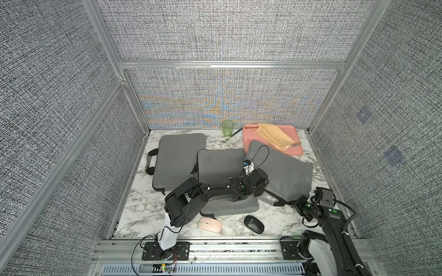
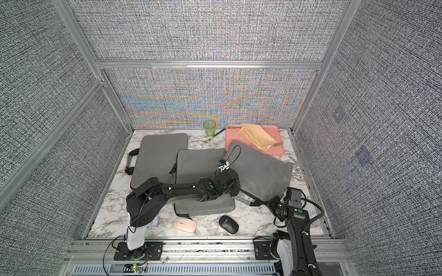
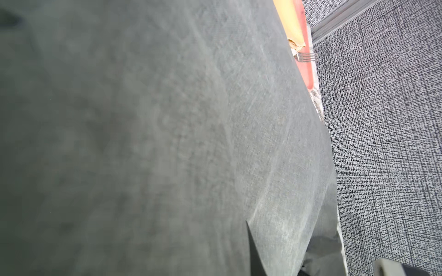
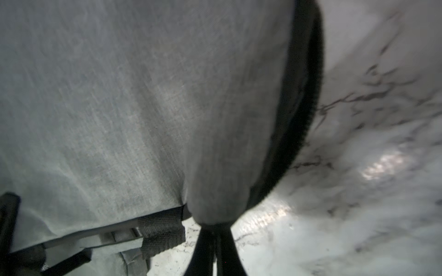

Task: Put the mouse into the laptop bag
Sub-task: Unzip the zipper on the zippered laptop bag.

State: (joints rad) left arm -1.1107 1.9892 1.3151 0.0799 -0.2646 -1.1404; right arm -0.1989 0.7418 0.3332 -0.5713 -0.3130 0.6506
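Right gripper: the right gripper (image 4: 213,227) is closed, pinching the near corner of the laptop bag (image 1: 282,172) just above the marble table (image 1: 143,210).
Left gripper: the left gripper (image 1: 260,187) is tucked against the near-left edge of the same bag. Its wrist view shows one dark finger (image 3: 254,258) against grey fabric, so I cannot tell how wide it stands or whether it holds anything.
Bag: soft padded cloth, floppy rather than stiff. It probably sags where it is not held, so the mouth likely needs both grips to stay apart. It overlaps the middle bag (image 1: 220,167), and a third bag (image 1: 179,160) lies further left.
Mouse, position: three mice lie on the table near the front edge, a pink mouse (image 1: 210,224), a black mouse (image 1: 254,224) and a lavender mouse partly hidden by the left arm. All are outside any bag, and I cannot tell which one the task means.
Mouse, relative to grippers: the black one sits between the two arms, near the right gripper but apart from it. The pink one lies just beside the left arm's base link, well short of that arm's gripper.
Mouse, handling: likely light and rigid, with a smooth domed plastic shell that could slip out of a grip on top.
Where to grip: across the narrow flanks, low on the body — not over the dome.
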